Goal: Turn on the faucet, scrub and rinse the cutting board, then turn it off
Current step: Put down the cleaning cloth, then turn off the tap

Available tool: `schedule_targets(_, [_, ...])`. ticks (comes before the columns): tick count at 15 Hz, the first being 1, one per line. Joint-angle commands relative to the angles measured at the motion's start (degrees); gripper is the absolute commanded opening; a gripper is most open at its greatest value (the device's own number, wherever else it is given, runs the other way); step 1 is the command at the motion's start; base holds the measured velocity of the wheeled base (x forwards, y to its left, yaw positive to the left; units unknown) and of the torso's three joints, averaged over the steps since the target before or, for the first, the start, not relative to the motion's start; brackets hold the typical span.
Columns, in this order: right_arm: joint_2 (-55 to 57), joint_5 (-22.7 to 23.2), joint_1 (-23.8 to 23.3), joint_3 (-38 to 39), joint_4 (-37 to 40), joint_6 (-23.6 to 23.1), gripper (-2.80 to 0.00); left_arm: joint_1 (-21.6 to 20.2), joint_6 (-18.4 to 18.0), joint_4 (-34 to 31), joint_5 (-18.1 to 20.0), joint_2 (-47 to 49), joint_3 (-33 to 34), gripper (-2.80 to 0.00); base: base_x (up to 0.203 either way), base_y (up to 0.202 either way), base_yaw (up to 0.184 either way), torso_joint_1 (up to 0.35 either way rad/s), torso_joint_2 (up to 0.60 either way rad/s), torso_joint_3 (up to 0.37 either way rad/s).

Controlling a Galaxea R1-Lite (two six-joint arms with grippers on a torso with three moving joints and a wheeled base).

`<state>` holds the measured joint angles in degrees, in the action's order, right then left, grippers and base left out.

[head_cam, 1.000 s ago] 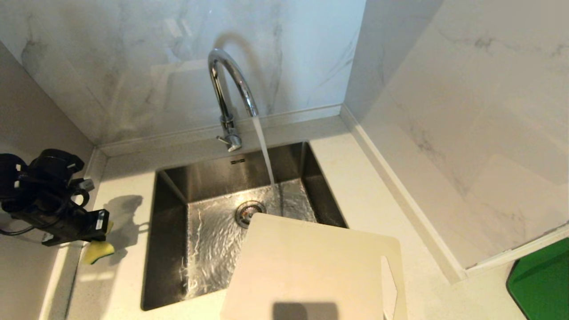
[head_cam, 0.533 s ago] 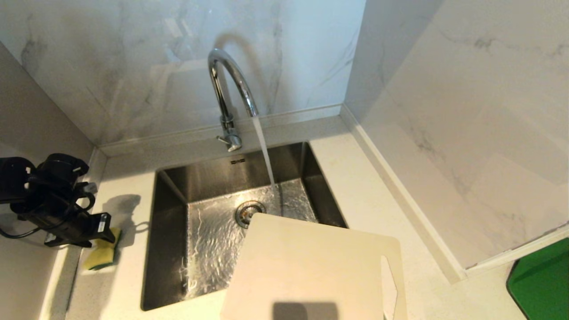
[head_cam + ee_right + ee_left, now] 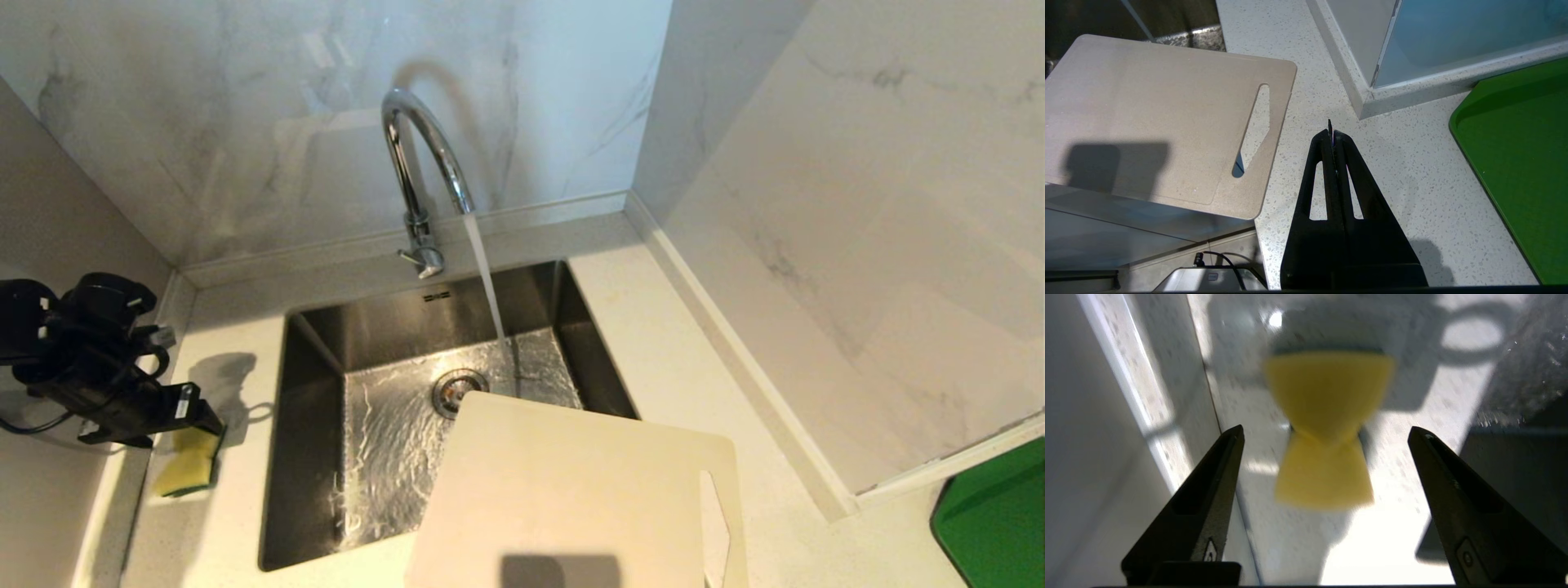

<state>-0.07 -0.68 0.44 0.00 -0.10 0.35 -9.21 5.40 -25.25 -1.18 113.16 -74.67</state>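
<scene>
The chrome faucet (image 3: 416,155) stands behind the sink, and water (image 3: 486,278) runs from its spout into the basin. The cream cutting board (image 3: 571,490) lies over the sink's near right corner and the counter, slot handle to the right; the right wrist view shows the cutting board (image 3: 1147,118) too. My left gripper (image 3: 198,418) hovers over the counter left of the sink, open, just above a yellow sponge (image 3: 189,465). In the left wrist view the gripper (image 3: 1326,432) stands wide apart, with the sponge (image 3: 1327,473) lying free on the counter. My right gripper (image 3: 1332,130) is shut and empty beside the board's slot.
The steel sink (image 3: 310,457) is wet inside, with a drain (image 3: 457,390) near the board's far edge. Marble walls close in the back and the right. A green tray (image 3: 996,523) lies on the counter at far right. A side wall stands close to the left arm.
My left gripper has opened and let go of the sponge, which dropped from the fingers onto the counter left of the sink. The water keeps running; board and right arm are unmoved.
</scene>
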Motion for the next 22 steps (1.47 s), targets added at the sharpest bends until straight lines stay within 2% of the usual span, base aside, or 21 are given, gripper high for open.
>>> schedule_targets(1, [-0.01,-0.02,0.0,0.09,-0.03,0.0,-2.8,1.82,-0.28,-2.19,0.76,-4.1,0.03,0.0,0.0,0.0,0.0,0.0,0.0,0.0])
schedule_targets(2, [-0.01,-0.02,0.05,0.09,-0.03,0.0,-2.8,2.76,-1.03,-2.89,1.03,-5.78,0.14,-2.8,0.0,0.0,0.0,0.0,0.0,0.0])
schedule_targets(5, [-0.01,-0.02,0.05,0.09,0.02,0.0,-2.8,6.67,-3.14,-3.53,1.16,-11.47,1.57,-2.8,0.0,0.0,0.0,0.0,0.0,0.0])
schedule_targets(10, [-0.01,-0.02,0.0,0.09,0.02,0.0,-2.8,13.67,-3.47,-7.69,1.12,-16.96,-0.63,-2.8,0.0,0.0,0.0,0.0,0.0,0.0])
schedule_targets(16, [-0.01,-0.02,0.07,0.09,-0.05,0.0,-2.8,20.22,-3.3,-15.38,1.22,-15.0,-10.98,-2.8,0.0,0.0,0.0,0.0,0.0,0.0])
schedule_targets(22, [-0.01,-0.02,0.0,0.09,0.01,0.0,-2.8,25.41,-3.45,-20.16,0.56,-5.92,-26.5,-2.8,0.0,0.0,0.0,0.0,0.0,0.0])
